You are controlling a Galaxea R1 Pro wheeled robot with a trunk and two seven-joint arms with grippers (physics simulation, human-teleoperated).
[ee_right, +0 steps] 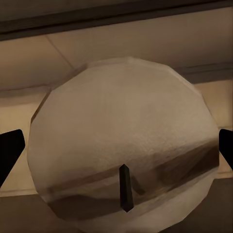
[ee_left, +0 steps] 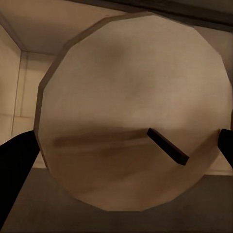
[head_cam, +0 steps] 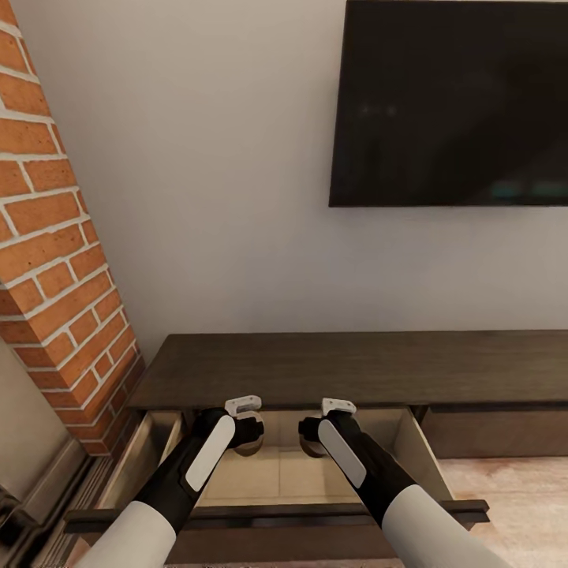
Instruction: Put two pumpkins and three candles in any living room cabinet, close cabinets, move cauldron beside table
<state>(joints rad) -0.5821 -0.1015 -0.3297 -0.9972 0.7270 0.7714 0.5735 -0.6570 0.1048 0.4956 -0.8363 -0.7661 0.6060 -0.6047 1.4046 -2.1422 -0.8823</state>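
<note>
The dark-brown cabinet (head_cam: 347, 367) stands against the wall with its left drawer (head_cam: 410, 450) pulled out, showing a pale interior. Both arms reach out over that drawer. My left gripper (head_cam: 251, 435) is shut on a brownish-grey candle (ee_left: 131, 107), whose round top and dark wick sit between the black fingers (ee_left: 14, 170). My right gripper (head_cam: 309, 434) is shut on a second candle (ee_right: 124, 141), held the same way between its fingers (ee_right: 8, 150). Both candles hang well above the drawer floor. The pumpkins, the third candle and the table are out of view.
The drawer's dark front panel (head_cam: 276, 514) crosses the view close to me, under both forearms. A red brick chimney column (head_cam: 55, 260) and a stone-coloured fireplace (head_cam: 24, 442) stand to the left. A black television (head_cam: 450, 102) hangs on the wall above. Pale floor (head_cam: 513, 489) lies at the right.
</note>
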